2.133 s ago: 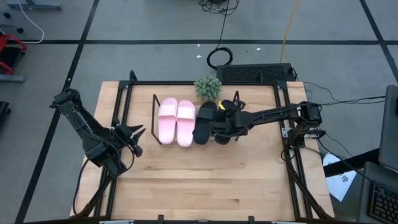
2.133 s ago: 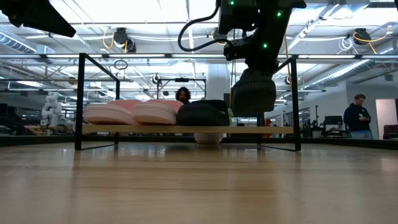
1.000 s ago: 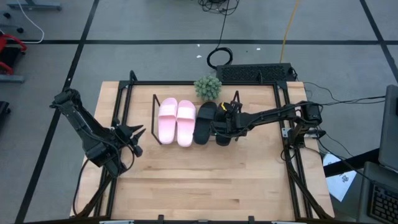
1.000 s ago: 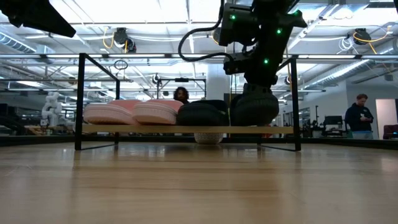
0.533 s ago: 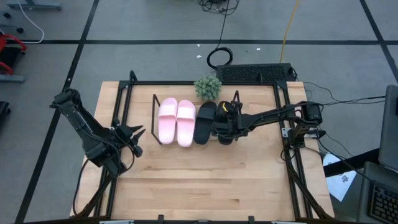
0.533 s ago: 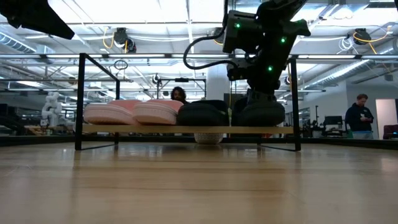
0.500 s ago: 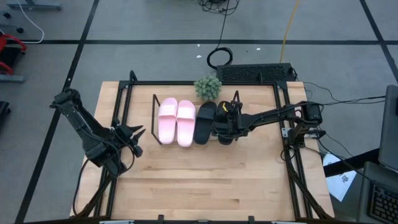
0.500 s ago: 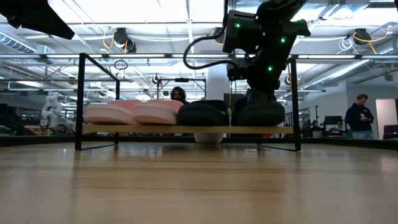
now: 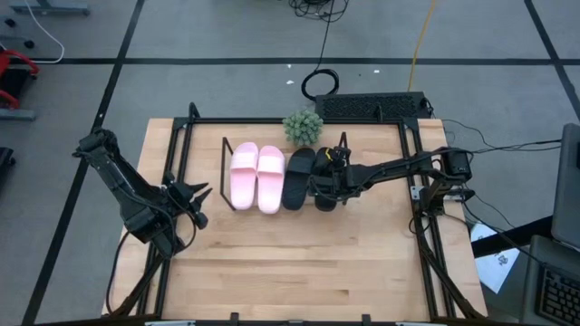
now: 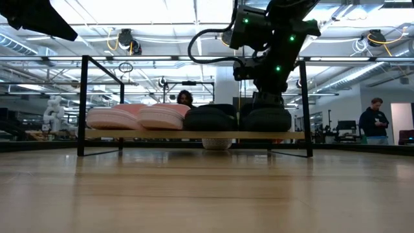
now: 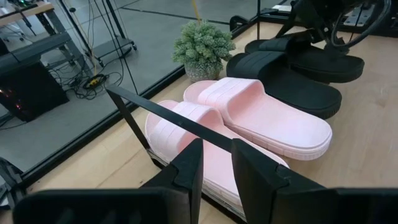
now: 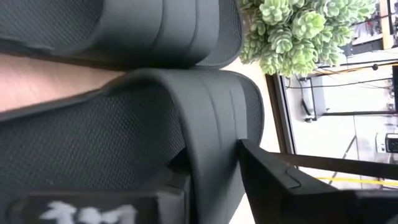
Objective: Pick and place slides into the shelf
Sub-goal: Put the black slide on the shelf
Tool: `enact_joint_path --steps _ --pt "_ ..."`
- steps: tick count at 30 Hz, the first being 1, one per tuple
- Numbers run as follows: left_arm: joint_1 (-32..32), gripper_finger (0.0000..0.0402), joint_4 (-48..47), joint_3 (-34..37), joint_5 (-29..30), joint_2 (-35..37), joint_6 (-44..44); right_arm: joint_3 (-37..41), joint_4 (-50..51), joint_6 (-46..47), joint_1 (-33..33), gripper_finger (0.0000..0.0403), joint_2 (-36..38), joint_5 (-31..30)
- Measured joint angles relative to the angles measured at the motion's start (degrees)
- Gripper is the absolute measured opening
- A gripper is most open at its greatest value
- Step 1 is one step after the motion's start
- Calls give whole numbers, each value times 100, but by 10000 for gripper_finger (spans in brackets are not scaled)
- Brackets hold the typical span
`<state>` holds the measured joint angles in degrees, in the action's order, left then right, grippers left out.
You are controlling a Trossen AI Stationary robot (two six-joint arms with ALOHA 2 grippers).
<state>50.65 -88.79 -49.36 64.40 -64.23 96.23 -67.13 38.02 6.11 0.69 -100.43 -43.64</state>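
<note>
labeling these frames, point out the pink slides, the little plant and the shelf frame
pink slides (image 9: 257,177), high view, where the two straps meet
little plant (image 9: 303,127), high view, middle of the green leaves
shelf frame (image 10: 83,107), low view, the black upright rod at one end

Both arms are matte black, built of jointed segments with dark cables running along them. The right arm (image 9: 399,167) carries small green indicator lights near its wrist, seen in the low view, and a looping black cable. The left gripper (image 11: 214,163) has flat, angular black fingers (image 11: 186,167).
</note>
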Motion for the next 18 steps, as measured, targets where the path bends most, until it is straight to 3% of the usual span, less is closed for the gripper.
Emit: enact_joint_path --steps 7,18 --pt "0 88 13 0 0 0 -2 0 -17 2 -9 127 3 79" --pt "-1 88 48 0 0 0 -2 -361 426 133 -155 132 -25 507"
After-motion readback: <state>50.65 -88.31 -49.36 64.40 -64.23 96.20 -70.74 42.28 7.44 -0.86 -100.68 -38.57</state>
